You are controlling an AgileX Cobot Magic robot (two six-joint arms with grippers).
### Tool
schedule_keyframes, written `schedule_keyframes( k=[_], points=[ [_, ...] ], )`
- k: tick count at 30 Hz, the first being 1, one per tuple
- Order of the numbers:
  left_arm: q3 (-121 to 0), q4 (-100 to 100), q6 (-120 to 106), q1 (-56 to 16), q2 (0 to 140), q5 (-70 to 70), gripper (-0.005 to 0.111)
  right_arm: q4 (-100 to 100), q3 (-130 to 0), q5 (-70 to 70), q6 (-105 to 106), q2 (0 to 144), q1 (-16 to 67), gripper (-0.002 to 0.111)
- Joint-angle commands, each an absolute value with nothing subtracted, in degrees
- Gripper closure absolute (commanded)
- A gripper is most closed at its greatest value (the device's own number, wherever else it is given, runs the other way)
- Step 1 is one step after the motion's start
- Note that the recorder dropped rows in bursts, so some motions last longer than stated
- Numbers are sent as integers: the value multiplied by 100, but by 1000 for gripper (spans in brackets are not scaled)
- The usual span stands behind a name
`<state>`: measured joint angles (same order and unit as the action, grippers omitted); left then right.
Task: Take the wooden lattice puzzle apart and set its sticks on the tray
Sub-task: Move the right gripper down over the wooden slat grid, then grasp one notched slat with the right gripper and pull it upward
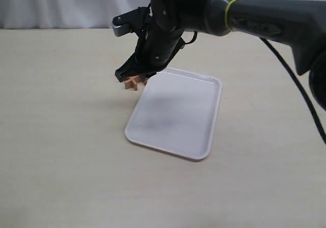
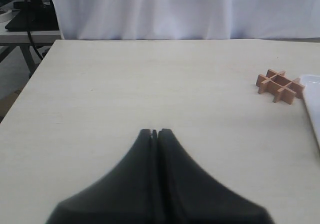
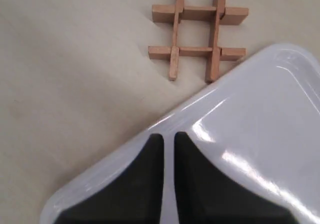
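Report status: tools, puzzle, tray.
Left tool shut, empty. Right tool nearly shut, empty, over tray corner. Lattice puzzle intact on table beside tray. Nothing obstructing.

Exterior cam: high, angled down on the table, mid-range. Left wrist cam: low, looks forward past its tool, lattice puzzle far ahead. Right wrist cam: close, steep down over tray corner. All three share puzzle and tray edge.

A pale wooden table stands before a white curtain; dark equipment sits beyond its corner.
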<state>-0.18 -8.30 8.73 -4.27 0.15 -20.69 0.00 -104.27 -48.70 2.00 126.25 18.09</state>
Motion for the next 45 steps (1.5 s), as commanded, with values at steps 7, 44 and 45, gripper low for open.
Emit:
schedule_keyframes(
  k=[7,44,45],
  points=[
    [0,-833,862,-470,0,-2033,107,-387,-10587,-4086,215,13125,1817,79],
    [0,-833,862,-470,0,-2033,107,-1108,-10587,-3135,-280,13632,1654,79],
    [0,-833,862,-470,0,-2033,107,-1046,-10587,-3135,-280,13631,1654,79]
  ],
)
